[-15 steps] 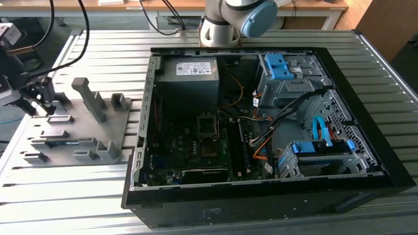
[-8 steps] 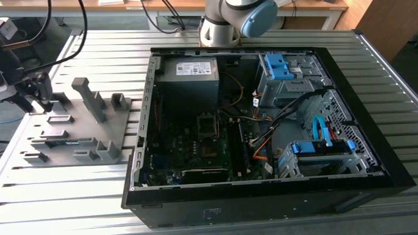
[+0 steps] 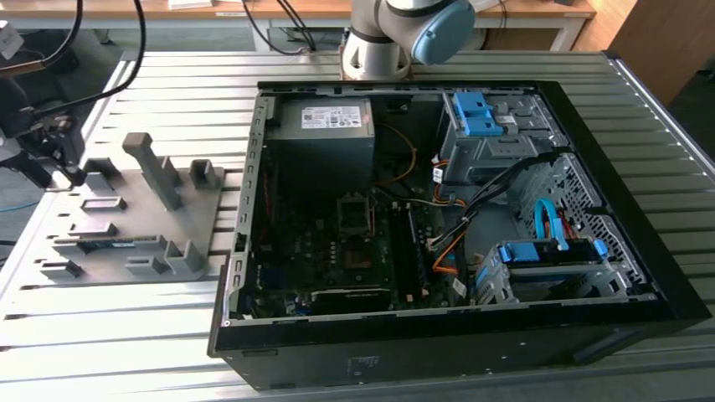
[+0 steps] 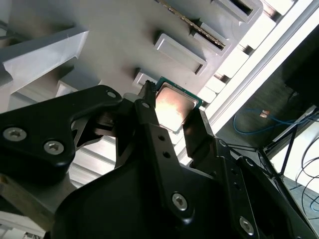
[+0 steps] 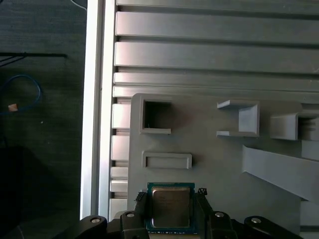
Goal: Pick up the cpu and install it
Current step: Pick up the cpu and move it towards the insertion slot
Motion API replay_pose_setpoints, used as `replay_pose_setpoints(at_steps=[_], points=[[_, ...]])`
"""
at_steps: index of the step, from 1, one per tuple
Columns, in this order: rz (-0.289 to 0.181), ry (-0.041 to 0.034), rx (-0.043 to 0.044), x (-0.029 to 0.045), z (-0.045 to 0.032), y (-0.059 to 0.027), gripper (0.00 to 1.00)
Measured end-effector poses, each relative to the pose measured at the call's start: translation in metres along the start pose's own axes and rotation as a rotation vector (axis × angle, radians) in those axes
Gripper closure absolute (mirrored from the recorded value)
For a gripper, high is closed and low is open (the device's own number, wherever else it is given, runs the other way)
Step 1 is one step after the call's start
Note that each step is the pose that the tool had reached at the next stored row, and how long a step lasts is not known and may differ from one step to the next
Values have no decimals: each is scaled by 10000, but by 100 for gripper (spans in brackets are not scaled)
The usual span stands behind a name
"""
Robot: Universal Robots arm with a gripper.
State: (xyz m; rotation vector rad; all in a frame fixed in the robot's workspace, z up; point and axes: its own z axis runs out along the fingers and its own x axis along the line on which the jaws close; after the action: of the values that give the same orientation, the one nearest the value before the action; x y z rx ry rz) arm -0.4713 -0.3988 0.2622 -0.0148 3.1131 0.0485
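I place everything by the grey holder plate [image 5: 219, 164], which lies on the ribbed metal surface [image 5: 214, 55]. On the plate, past the cpu, are a low raised frame [image 5: 167, 160], an open square pocket [image 5: 155, 117] and a slanted fin [image 5: 279, 167]. None of them comes between my jaws. The open computer case [image 3: 447, 234] sits just beside the plate, on the exterior view's right.

The cpu [image 5: 170, 208] is near the plate's edge that faces away from the case. It is a small flat square with a silvery-grey face and a green rim. My jaws are closed on two opposite edges of it. It hangs clear of the plate.
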Motion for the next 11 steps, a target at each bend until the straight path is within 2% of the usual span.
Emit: replay_pose_setpoints(at_steps=[11], points=[[0, 0, 0, -4, -131, 4, 53]])
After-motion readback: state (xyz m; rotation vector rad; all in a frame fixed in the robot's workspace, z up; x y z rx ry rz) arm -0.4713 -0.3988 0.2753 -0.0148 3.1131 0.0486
